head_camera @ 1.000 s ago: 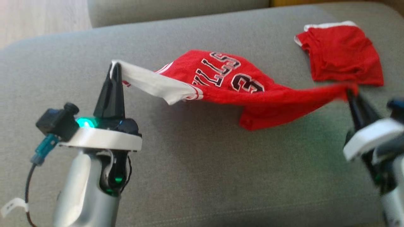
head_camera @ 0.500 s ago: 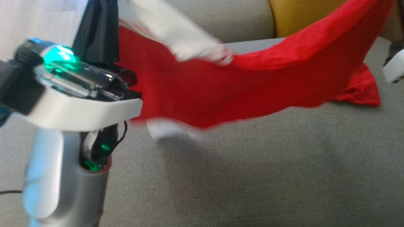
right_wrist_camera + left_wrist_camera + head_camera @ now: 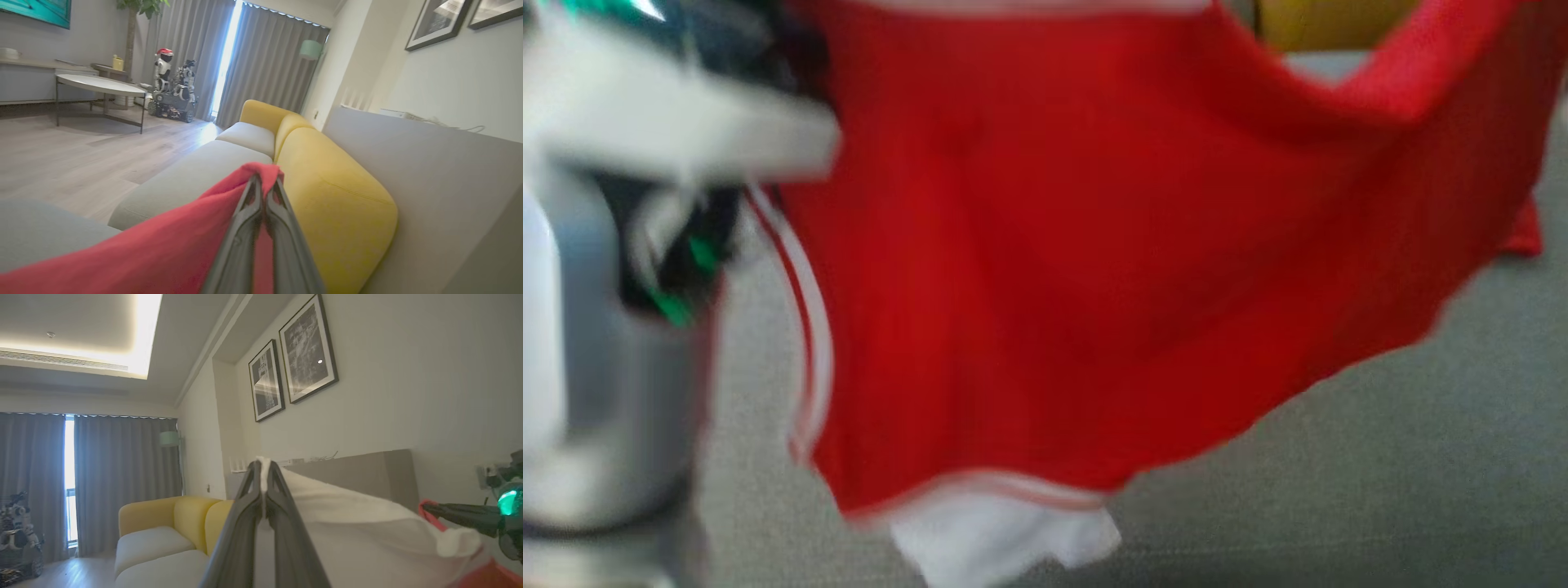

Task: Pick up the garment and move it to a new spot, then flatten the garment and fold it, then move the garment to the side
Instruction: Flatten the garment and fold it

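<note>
head view: the red garment (image 3: 1054, 269) hangs blurred above the grey sofa seat (image 3: 1380, 474). left wrist view: the left gripper (image 3: 262, 464) pinches its white edge, cloth trailing rightward. right wrist view: the right gripper (image 3: 264, 183) clamps a red fold draping leftward.

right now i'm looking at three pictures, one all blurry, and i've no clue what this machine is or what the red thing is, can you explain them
It is a wheeled robot with two arms, each ending in a gripper with two long dark fingers. The blurry picture is from a camera on its head, looking down at a grey sofa seat. The other two are from cameras on its wrists, looking along the fingers. The red thing is a garment with white trim, hanging spread between the arms. The left gripper is shut on its white edge, the right gripper on a red edge. A yellow backrest runs along the sofa.
</note>
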Controlling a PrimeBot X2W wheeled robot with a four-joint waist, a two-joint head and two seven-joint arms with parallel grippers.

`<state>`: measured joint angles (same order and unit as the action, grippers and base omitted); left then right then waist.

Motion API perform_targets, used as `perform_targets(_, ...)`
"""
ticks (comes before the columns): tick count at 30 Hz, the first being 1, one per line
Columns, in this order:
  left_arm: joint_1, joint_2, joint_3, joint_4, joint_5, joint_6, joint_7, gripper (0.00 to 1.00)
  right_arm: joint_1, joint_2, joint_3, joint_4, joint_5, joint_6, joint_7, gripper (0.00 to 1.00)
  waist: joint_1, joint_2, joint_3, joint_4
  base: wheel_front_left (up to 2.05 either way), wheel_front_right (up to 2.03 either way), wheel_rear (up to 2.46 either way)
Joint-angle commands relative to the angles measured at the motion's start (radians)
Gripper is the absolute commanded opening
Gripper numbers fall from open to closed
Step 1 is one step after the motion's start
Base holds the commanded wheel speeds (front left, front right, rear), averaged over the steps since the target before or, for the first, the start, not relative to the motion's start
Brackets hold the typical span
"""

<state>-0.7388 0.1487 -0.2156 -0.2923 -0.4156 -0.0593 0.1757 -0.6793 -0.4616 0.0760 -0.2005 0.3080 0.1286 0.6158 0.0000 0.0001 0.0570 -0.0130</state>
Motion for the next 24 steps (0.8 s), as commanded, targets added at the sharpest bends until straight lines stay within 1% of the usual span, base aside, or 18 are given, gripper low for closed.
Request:
perform_targets(1, -0.139, 0.084, 0.038, 0.05, 0.059, -0.017, -0.009, 0.0, -0.124, -0.007, 0.038, 0.024, 0.019, 0.002, 0.005, 0.0, 0.0, -0.0001, 0.106, -0.002, 0.0, 0.0, 0.0)
perform_targets(2, -0.196, 0.123, 0.016, 0.1, 0.113, -0.033, -0.03, 0.0, -0.177, -0.016, 0.065, 0.06, 0.016, 0.002, 0.0, 0.0, 0.0, -0.0001, 0.142, -0.001, 0.0, 0.0, 0.0)
perform_targets(3, -0.248, 0.142, -0.003, 0.159, 0.141, -0.042, -0.049, 0.0, -0.235, -0.037, 0.106, 0.094, -0.005, 0.002, -0.014, 0.0, 0.0, -0.0001, 0.177, 0.0, 0.0, 0.0, 0.0)
perform_targets(4, -0.248, 0.142, -0.003, 0.159, 0.141, -0.042, -0.049, 0.0, -0.235, -0.037, 0.106, 0.094, -0.005, 0.002, -0.014, 0.0, 0.0, -0.0001, 0.177, 0.0, 0.0, 0.0, 0.0)
perform_targets(5, -0.3, 0.144, -0.01, 0.221, 0.147, -0.047, -0.064, 0.0, -0.297, -0.058, 0.155, 0.127, -0.028, 0.002, -0.033, 0.0, 0.0, -0.0001, 0.213, 0.001, 0.0, 0.0, 0.0)
perform_targets(6, -0.358, 0.151, -0.013, 0.282, 0.156, -0.05, -0.079, 0.0, -0.362, -0.064, 0.196, 0.165, -0.041, 0.002, -0.055, 0.0, 0.0, -0.0001, 0.247, 0.0, 0.0, 0.0, 0.0)
perform_targets(9, -0.544, 0.165, -0.002, 0.449, 0.19, -0.053, -0.153, 0.0, -0.568, -0.048, 0.278, 0.318, -0.071, 0.002, -0.146, 0.0, 0.0, -0.0001, 0.337, -0.001, 0.0, 0.0, 0.0)
perform_targets(12, -0.707, 0.155, 0.011, 0.602, 0.222, -0.035, -0.261, 0.0, -0.749, -0.006, 0.285, 0.495, -0.121, 0.002, -0.295, 0.0, 0.0, -0.0001, 0.393, 0.012, 0.0, 0.0, 0.0)
perform_targets(15, -0.817, 0.133, 0.027, 0.723, 0.233, -0.005, -0.357, 0.0, -0.869, 0.054, 0.232, 0.659, -0.162, 0.002, -0.455, 0.0, 0.0, -0.0001, 0.424, 0.029, 0.0, 0.0, 0.0)
perform_targets(17, -0.856, 0.121, 0.032, 0.784, 0.232, 0.002, -0.398, 0.0, -0.906, 0.092, 0.195, 0.75, -0.193, 0.002, -0.552, 0.0, 0.0, -0.0001, 0.437, 0.04, 0.0, 0.0, 0.0)
perform_targets(18, -0.863, 0.113, 0.034, 0.809, 0.224, -0.003, -0.411, 0.0, -0.911, 0.099, 0.201, 0.784, -0.225, 0.002, -0.597, 0.0, 0.0, -0.0001, 0.444, 0.045, 0.0, 0.0, 0.0)
perform_targets(19, -0.863, 0.105, 0.029, 0.828, 0.212, -0.019, -0.421, 0.0, -0.906, 0.114, 0.202, 0.824, -0.235, 0.002, -0.624, 0.0, 0.0, -0.0001, 0.451, 0.05, 0.0, 0.0, 0.0)
perform_targets(21, -0.848, 0.107, 0.016, 0.854, 0.198, -0.042, -0.431, 0.0, -0.889, 0.141, 0.221, 0.894, -0.236, 0.002, -0.651, 0.0, 0.0, -0.0001, 0.476, 0.058, 0.0, 0.0, 0.0)
perform_targets(24, -0.787, 0.107, 0.009, 0.88, 0.191, -0.052, -0.436, 0.0, -0.838, 0.163, 0.237, 0.982, -0.216, 0.002, -0.688, 0.0, 0.0, -0.0001, 0.505, 0.074, 0.0, 0.0, 0.0)
